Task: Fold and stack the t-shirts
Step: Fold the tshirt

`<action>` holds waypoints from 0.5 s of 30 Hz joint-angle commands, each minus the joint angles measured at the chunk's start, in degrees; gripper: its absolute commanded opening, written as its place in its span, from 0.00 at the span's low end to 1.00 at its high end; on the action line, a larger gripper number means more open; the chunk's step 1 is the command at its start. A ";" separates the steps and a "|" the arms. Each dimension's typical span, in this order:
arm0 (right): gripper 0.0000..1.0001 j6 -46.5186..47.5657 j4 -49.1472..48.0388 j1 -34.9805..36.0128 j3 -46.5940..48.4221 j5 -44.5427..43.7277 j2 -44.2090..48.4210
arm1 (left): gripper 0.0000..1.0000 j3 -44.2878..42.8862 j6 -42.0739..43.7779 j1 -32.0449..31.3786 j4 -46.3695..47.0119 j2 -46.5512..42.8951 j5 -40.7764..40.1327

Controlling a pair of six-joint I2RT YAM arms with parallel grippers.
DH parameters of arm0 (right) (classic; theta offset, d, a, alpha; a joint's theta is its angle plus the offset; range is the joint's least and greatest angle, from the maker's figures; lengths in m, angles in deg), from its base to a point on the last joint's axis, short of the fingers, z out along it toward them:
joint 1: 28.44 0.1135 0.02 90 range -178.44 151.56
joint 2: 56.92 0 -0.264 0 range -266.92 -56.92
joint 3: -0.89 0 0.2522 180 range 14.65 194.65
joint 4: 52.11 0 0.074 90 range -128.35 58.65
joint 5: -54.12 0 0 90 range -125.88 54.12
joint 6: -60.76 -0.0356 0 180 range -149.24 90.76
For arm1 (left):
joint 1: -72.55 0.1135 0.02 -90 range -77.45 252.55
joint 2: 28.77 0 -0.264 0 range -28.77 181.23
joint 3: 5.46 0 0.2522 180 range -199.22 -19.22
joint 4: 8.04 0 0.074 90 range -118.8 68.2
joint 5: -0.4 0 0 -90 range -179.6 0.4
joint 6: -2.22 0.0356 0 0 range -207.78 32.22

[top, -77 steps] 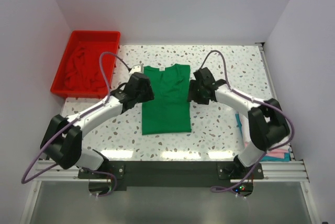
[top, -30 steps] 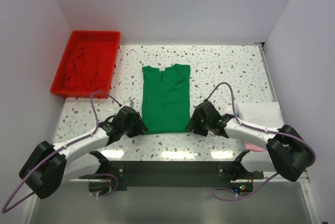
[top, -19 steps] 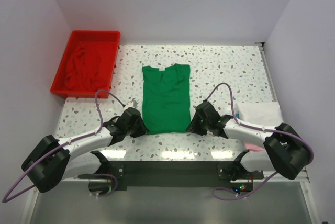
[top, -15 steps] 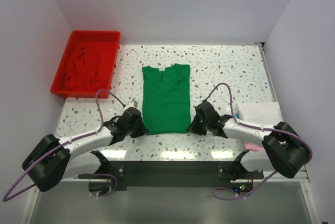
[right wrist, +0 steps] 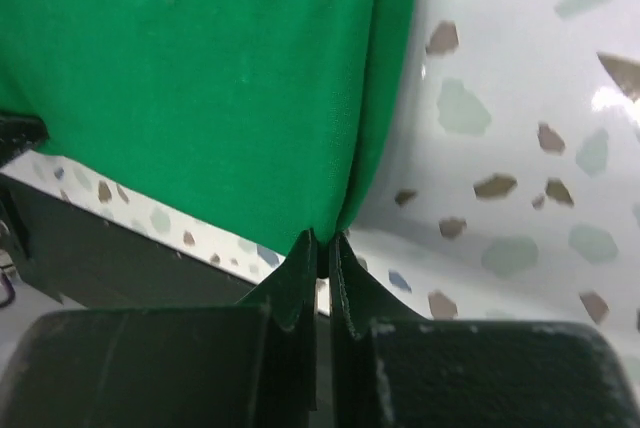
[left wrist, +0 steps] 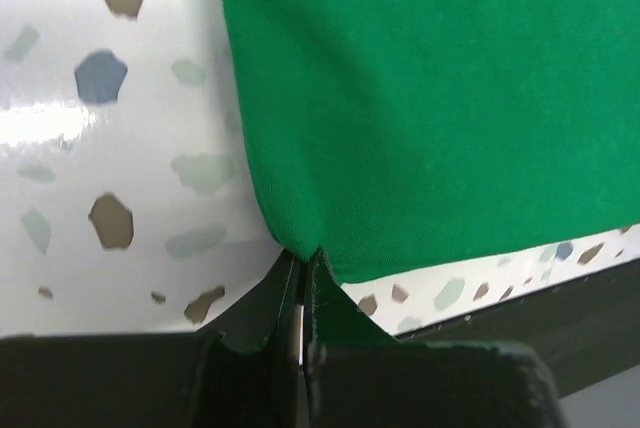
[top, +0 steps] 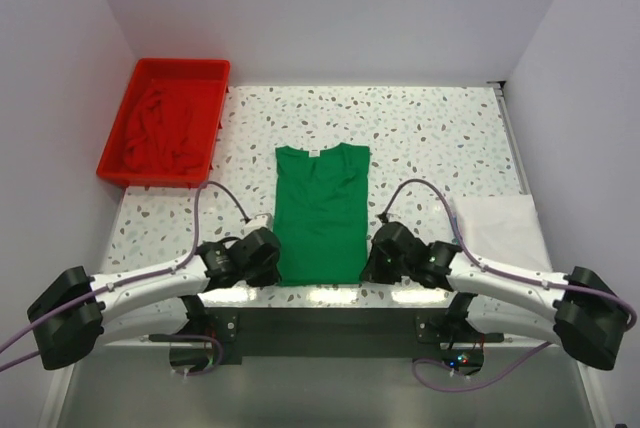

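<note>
A bright green t-shirt [top: 322, 208] lies flat, sleeves folded in, collar toward the far side, its hem at the table's near edge. My left gripper [top: 272, 260] is shut on the hem's left corner; in the left wrist view the green cloth [left wrist: 430, 98] bunches into the closed jaws [left wrist: 301, 256]. The right gripper [top: 376, 263] is shut on the hem's right corner, where the green cloth [right wrist: 200, 78] is pinched at the tips [right wrist: 322, 244]. A dark red t-shirt [top: 160, 128] lies crumpled in the tray. A white t-shirt [top: 500, 231] lies folded at the right.
The red plastic tray [top: 180, 64] stands at the far left corner. The table's dark front rail [top: 320, 318] runs just below both grippers. White walls close in the left, right and far sides. Both arms lie low along the near edge.
Both grippers have shut on the green shirt's hem corners and pulled toward the near edge. The whole shirt has slid a little nearer with them.
</note>
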 commanded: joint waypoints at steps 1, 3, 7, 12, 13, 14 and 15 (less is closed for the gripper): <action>0.00 0.10 8.46 1.85 0.75 -4.85 5.66 | 0.00 -3.53 -3.14 -2.25 -8.55 -2.35 -3.91; 0.00 2.20 12.67 1.85 2.68 -8.61 7.94 | 0.00 -6.16 -2.79 -2.16 -10.75 -3.75 -5.14; 0.00 6.25 18.23 1.77 11.27 -12.76 6.65 | 0.00 -12.05 -0.69 -2.08 -13.03 -3.15 -9.79; 0.00 8.88 21.39 1.77 17.01 -17.06 4.97 | 0.00 -19.52 3.35 -0.59 -13.74 0.10 -11.74; 0.00 9.15 21.83 1.77 18.93 -18.29 4.62 | 0.00 -20.23 3.97 0.72 -13.57 0.36 -11.66; 0.00 9.50 22.27 1.77 19.82 -18.82 3.83 | 0.00 -21.02 5.28 1.43 -13.22 0.54 -11.57; 0.00 10.20 22.71 1.77 20.96 -19.44 3.56 | 0.00 -22.34 5.99 2.22 -12.87 0.72 -11.31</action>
